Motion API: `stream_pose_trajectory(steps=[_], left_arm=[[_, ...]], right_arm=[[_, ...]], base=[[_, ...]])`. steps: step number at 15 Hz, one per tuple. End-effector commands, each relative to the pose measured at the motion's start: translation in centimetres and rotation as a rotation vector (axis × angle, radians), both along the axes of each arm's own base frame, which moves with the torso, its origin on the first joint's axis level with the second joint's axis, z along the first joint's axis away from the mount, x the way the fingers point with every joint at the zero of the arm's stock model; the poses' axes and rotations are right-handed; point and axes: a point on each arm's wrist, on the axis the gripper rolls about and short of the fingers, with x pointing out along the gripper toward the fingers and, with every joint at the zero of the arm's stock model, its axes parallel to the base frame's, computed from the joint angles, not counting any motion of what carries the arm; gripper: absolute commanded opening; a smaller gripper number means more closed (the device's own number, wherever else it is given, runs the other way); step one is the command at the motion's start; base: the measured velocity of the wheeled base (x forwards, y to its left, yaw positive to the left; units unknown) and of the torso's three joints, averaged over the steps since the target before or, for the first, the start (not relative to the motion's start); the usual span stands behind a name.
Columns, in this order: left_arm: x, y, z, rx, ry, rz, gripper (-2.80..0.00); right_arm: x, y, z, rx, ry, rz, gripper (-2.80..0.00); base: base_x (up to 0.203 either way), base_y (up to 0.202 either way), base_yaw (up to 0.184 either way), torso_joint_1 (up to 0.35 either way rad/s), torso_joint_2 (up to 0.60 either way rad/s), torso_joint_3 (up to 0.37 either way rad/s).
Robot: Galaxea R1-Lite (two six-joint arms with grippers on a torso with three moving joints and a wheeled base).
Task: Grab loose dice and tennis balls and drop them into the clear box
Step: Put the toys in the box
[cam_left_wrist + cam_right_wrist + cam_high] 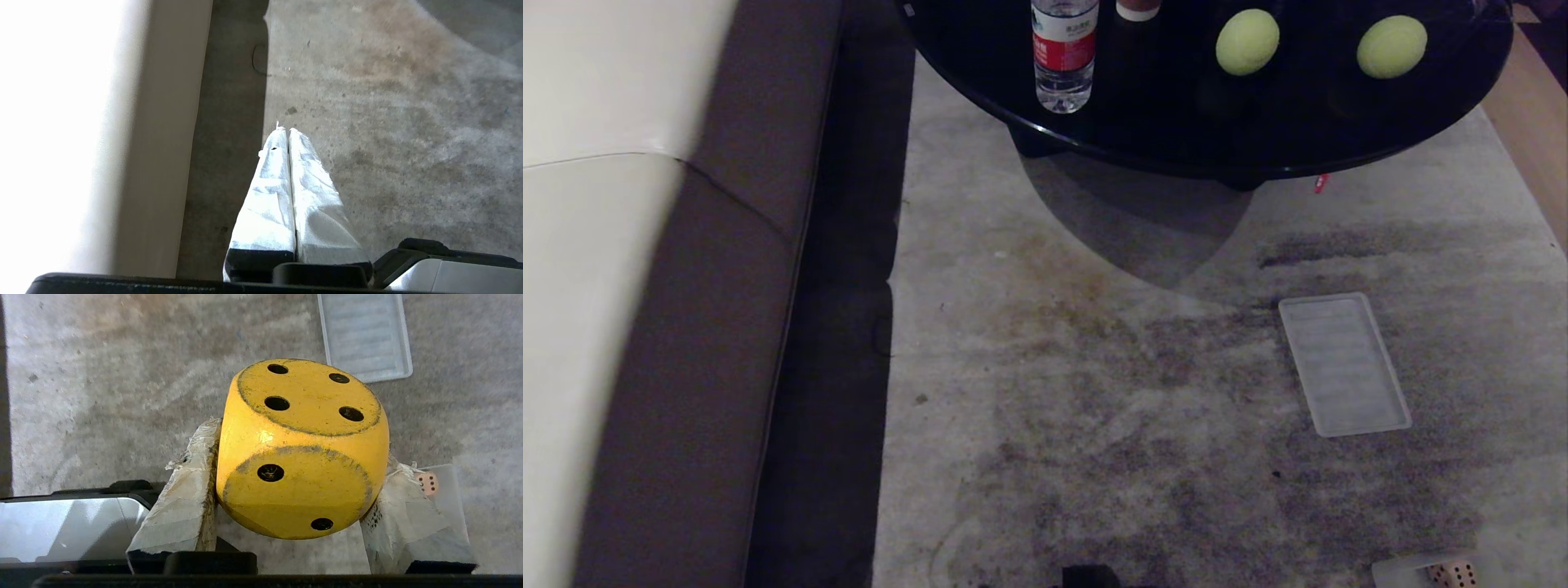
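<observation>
My right gripper (300,490) is clamped on the yellow die (302,449). The clear box (447,498) lies at four o'clock; I should centre above it before releasing.

Yellow die (302,449) clamped mid-air — 2 tennis balls (1247,42) (1392,46) rest on black table (1160,131).

A bright yellow rounded die with black dots and scuffed dark rings (302,449) sits between white cloth-wrapped fingers (184,506), grubby at their edges. Two fuzzy yellow-green tennis balls (1247,42) rest on a glossy black round table (1176,122) beside a clear water bottle with a red-and-white label (1063,53). The pale grey carpet (1094,367) carries brown and dark smudges, with a translucent whitish ribbed lid panel (1343,364) on it and a beige die with dark dots (1454,574) at the near right.
</observation>
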Motion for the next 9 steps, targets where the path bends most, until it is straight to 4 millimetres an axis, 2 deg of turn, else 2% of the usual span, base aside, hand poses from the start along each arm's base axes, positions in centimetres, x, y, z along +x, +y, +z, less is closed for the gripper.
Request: stream_pose_trajectory(steps=[1, 9], left_arm=[[0.02, -0.01, -0.04, 0.008, 0.003, -0.002, -2.8], [0.02, -0.01, -0.04, 0.018, 0.003, -0.006, -2.8]], right_arm=[[0.02, 0.0, 0.0, 0.001, 0.004, 0.0, -2.8], [0.02, 0.0, 0.0, 0.001, 0.004, 0.0, -2.8]], base=[[0.0, 0.0, 0.0, 0.001, 0.0, 0.196], [0.0, 0.0, 0.0, 0.002, 0.0, 0.204]])
